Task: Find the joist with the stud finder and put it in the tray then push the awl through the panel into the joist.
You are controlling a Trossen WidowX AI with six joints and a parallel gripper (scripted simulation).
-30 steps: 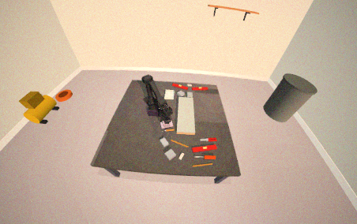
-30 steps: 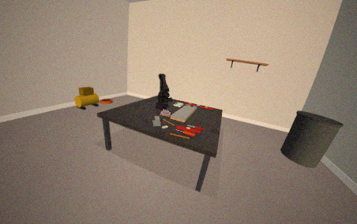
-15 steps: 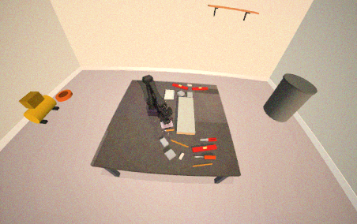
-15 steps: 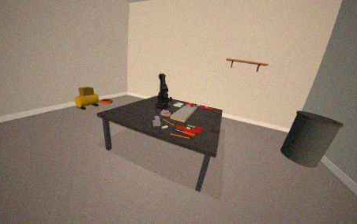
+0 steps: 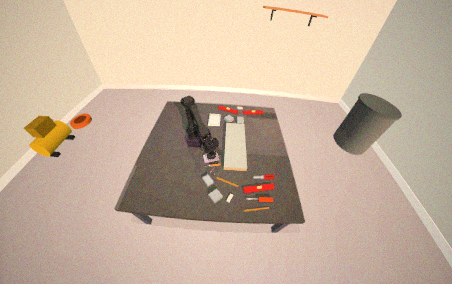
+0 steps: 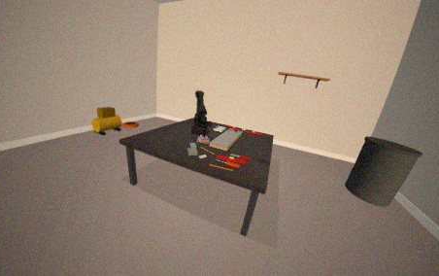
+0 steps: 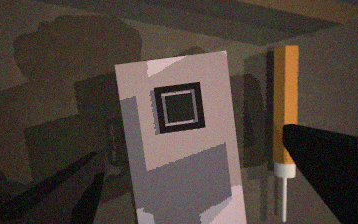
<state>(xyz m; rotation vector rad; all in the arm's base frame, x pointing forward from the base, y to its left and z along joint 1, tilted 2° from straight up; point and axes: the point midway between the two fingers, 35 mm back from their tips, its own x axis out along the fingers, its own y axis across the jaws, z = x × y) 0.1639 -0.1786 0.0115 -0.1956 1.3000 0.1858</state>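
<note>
The pink stud finder [image 5: 207, 159] [image 7: 210, 137] lies on the table left of the pale floor panel [image 5: 235, 145] [image 6: 228, 138], its black-framed square facing up. My gripper [image 5: 211, 153] [image 7: 193, 146] is open and empty above it, with the fingers wide apart on either side in the wrist view. The awl [image 7: 286, 105] [image 5: 215, 165] lies beside the stud finder, with its orange handle partly behind the right finger and its metal tip showing in the wrist view. A pale square [image 5: 214, 119] [image 6: 219, 128], which looks like the tray, lies near the panel's far end. The joist is hidden.
Grey blocks [image 5: 208, 180] [image 5: 215, 195], an orange stick [image 5: 227, 182] and a small white block [image 5: 230, 198] lie towards the near edge. A red bar [image 5: 259, 188] lies between two red-handled tools [image 5: 269, 177] [image 5: 265, 199]. More red bars [image 5: 228, 109] [image 5: 253, 112] lie at the far edge.
</note>
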